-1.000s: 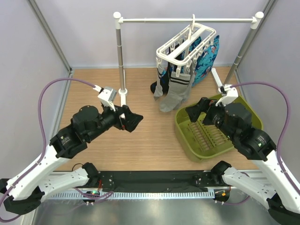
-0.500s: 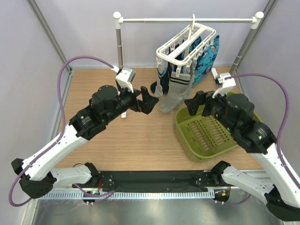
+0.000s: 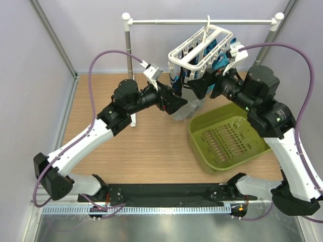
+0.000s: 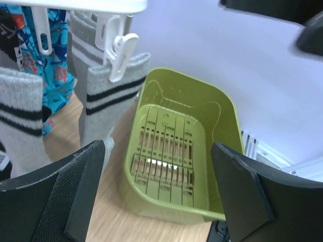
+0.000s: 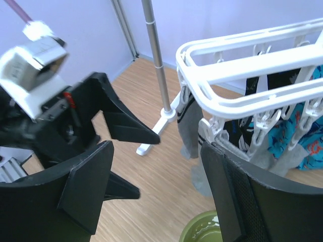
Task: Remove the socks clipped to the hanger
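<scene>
The white hanger (image 3: 202, 48) hangs by its hook from the rail, with grey socks (image 3: 193, 104) clipped below it. From the left wrist view, a grey sock (image 4: 108, 96) with dark bands hangs from a white peg (image 4: 118, 48), and another sock (image 4: 20, 116) hangs at the left. My left gripper (image 3: 177, 104) (image 4: 157, 148) is open just left of the socks and holds nothing. My right gripper (image 3: 198, 85) (image 5: 156, 151) is open at the hanger's (image 5: 242, 65) near side, beside a grey sock (image 5: 189, 126), also with nothing in it. The arms hide much of the socks from above.
A green slotted basket (image 3: 199, 141) (image 4: 166, 212) sits on the wooden table at the right. The white rail stand (image 3: 202, 21) has its left pole (image 5: 154, 50) just behind my left arm. A bright blue patterned cloth (image 5: 298, 136) also hangs on the hanger.
Both arms have lifted and reached in to the hanger from either side, away from the table and basket. Both pairs of jaws have narrowed slightly.
</scene>
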Available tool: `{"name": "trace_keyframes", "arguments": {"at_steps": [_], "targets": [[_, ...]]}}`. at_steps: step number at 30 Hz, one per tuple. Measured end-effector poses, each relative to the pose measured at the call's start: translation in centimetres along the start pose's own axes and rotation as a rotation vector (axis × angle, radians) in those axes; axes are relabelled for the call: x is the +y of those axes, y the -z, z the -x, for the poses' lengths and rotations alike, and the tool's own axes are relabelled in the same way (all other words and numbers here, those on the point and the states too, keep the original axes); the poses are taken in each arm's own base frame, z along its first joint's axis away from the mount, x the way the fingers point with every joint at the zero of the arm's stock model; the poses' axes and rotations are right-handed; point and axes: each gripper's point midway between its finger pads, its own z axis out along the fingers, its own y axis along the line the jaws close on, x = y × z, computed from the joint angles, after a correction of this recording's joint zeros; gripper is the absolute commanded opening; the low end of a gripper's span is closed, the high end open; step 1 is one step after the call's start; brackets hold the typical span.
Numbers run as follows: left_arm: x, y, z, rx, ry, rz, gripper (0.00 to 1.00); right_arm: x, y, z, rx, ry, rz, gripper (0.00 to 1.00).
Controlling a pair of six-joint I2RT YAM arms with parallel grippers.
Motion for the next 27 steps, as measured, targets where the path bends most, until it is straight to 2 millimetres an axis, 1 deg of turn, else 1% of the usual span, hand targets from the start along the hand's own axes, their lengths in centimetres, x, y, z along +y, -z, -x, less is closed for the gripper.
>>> {"name": "trace_keyframes", "arguments": {"at_steps": [3,4,8,10,14,17,21,22,24,27], "targets": [[1.1,-1.7,-0.5,-0.024,0.013,-0.019,0.87,-0.8,-0.3,1.0,-0.006,-0.016,0.018,0.80],[1.7,-2.2,-0.9,-0.026,0.018,-0.013,0.87,-1.5,-0.4,1.2,-0.005,-0.025,0.016,0.80],[3.9,-3.3,-2.5,-0.028,0.039,0.022,0.88,-4.3,-0.5,0.8,0.022,-0.064,0.005,0.81],[4.6,-3.6,-2.7,-0.038,0.044,0.030,0.88,-4.9,-0.3,0.5,0.031,-0.078,0.014,0.81],[5.4,-4.3,-2.4,-0.070,0.038,0.021,0.89,-4.9,-0.2,-0.6,0.059,-0.105,0.081,0.78],[5.6,-4.9,-2.6,-0.073,0.030,-0.013,0.91,-5.2,-0.4,-2.2,0.079,-0.136,0.117,0.76],[5.9,-5.9,-4.3,-0.036,0.030,-0.048,0.91,-5.3,-0.7,-3.3,0.094,-0.155,0.147,0.76],[6.1,-6.1,-4.9,-0.024,0.032,-0.052,0.91,-5.2,-0.8,-3.3,0.089,-0.151,0.154,0.76],[6.5,-6.6,-5.8,-0.005,0.035,-0.054,0.91,-5.0,-0.7,-3.5,0.082,-0.145,0.173,0.79],[7.0,-7.2,-6.8,0.010,0.040,-0.056,0.91,-4.5,-0.7,-3.1,0.065,-0.128,0.210,0.80]]}}
